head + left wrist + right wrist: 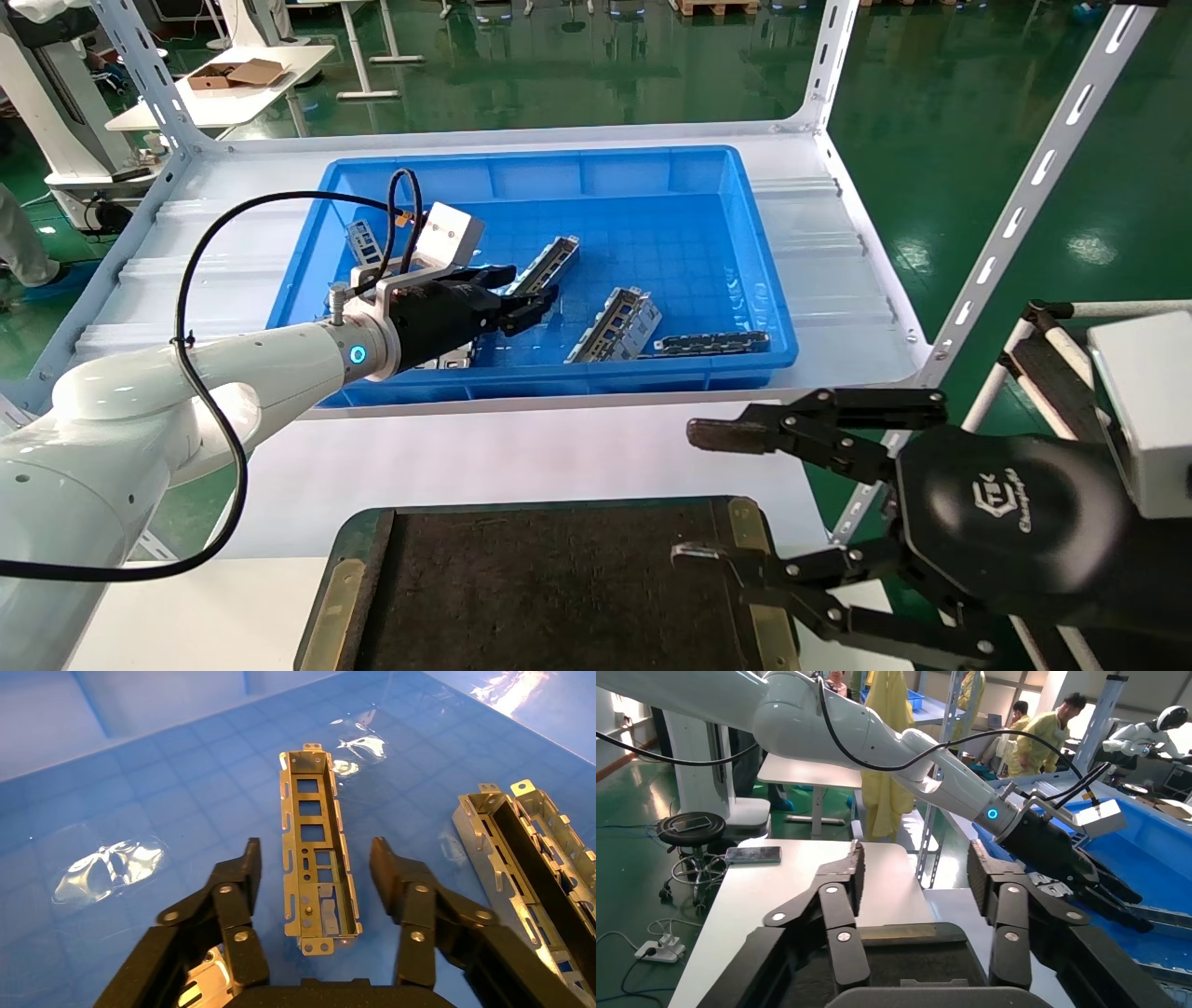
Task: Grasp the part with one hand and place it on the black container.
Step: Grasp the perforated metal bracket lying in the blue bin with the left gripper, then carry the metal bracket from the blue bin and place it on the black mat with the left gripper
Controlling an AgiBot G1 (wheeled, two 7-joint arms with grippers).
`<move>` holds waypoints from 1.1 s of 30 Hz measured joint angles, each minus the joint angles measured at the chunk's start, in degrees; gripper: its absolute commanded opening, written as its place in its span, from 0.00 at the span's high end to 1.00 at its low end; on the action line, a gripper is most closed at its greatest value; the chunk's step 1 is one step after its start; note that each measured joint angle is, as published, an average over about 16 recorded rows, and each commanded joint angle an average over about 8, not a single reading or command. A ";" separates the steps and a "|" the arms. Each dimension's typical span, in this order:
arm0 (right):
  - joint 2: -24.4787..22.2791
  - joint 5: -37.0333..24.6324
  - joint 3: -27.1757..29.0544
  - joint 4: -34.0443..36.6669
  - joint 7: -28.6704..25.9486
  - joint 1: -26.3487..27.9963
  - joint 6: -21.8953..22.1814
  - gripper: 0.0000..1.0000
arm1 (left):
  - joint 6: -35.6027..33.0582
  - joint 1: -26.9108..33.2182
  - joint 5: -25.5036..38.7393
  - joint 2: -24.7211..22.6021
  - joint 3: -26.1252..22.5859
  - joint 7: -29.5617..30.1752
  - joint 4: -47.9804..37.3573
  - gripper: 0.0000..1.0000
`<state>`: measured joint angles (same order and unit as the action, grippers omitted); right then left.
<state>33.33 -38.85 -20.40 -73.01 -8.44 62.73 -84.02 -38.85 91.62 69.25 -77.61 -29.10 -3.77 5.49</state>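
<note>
Left gripper (313,874) is inside the blue bin (745,242), fingers spread wide, nothing held. The part (316,843) lies flat on the bin floor, open side up, lined up between the two fingers (242,871); its near end sits just ahead of the palm. In the head view that same part (549,266) runs diagonally toward the far side of the bin, just past the gripper tips.

Handling, as a guess: thin stamped sheet metal, so light and stiff, but smooth and likely slippery on the pads, with sharp edges and tabs. Best hold looks like across the two long side walls near the middle, so it doesn't tip.

Bin contents: two more channel pieces side by side right of the gripper, a thin dark strip (712,343) along the near-right wall, another plate (368,242) at the far left behind the wrist, maybe one more under the wrist, hard to tell.

The black container (549,587) sits near the robot, well apart from the bin, felt surface bare, brass strips on its sides.

Right gripper (694,494) hovers over the container's right edge, spread open, closing.
</note>
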 measured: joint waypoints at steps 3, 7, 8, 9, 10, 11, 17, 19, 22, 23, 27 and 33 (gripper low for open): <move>0.00 0.00 0.00 0.00 0.00 0.00 0.00 1.00 | 0.07 -0.08 -0.11 0.01 -0.28 0.28 0.15 1.00; 0.00 0.00 -0.01 0.00 0.00 0.00 0.00 1.00 | 0.16 -0.14 -0.28 0.04 -0.65 0.58 0.31 1.00; 0.00 0.00 -0.01 0.00 0.00 0.00 0.00 1.00 | 0.18 -0.13 -0.32 0.05 -0.74 0.63 0.35 1.00; 0.00 0.01 -0.01 0.00 0.00 0.00 0.00 1.00 | 0.18 -0.12 -0.37 0.07 -0.82 0.68 0.40 1.00; 0.00 0.01 -0.01 0.00 0.00 0.00 0.00 1.00 | 0.17 -0.09 -0.41 0.09 -0.90 0.71 0.45 1.00; 0.00 0.01 -0.01 0.00 0.00 0.00 0.00 1.00 | 0.14 -0.04 -0.46 0.11 -0.98 0.73 0.50 1.00; -0.01 0.01 -0.02 0.00 0.01 0.00 0.01 1.00 | -0.96 0.67 -0.65 0.50 -1.46 0.46 0.84 1.00; -0.01 0.01 -0.02 0.00 0.01 0.00 0.01 1.00 | -1.93 1.06 -0.69 0.79 -1.61 0.27 0.93 1.00; -0.01 0.01 -0.02 0.00 0.01 0.01 0.01 1.00 | -4.53 1.72 -0.85 1.47 -1.74 -0.03 1.11 1.00; -0.01 0.01 -0.02 0.00 0.01 0.01 0.01 1.00 | -5.82 1.95 -0.92 1.78 -1.77 -0.14 1.20 1.00; -0.01 0.02 -0.02 0.00 0.01 0.01 0.01 1.00 | -12.34 2.86 -1.23 3.40 -1.88 -0.73 1.55 1.00; -0.01 0.02 -0.03 0.00 0.01 0.01 0.01 1.00 | -23.31 3.92 -2.05 6.19 -1.71 -1.48 1.81 1.00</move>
<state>33.32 -38.83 -20.43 -73.01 -8.42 62.74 -84.01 -62.15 95.54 67.20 -71.41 -30.82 -5.25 7.30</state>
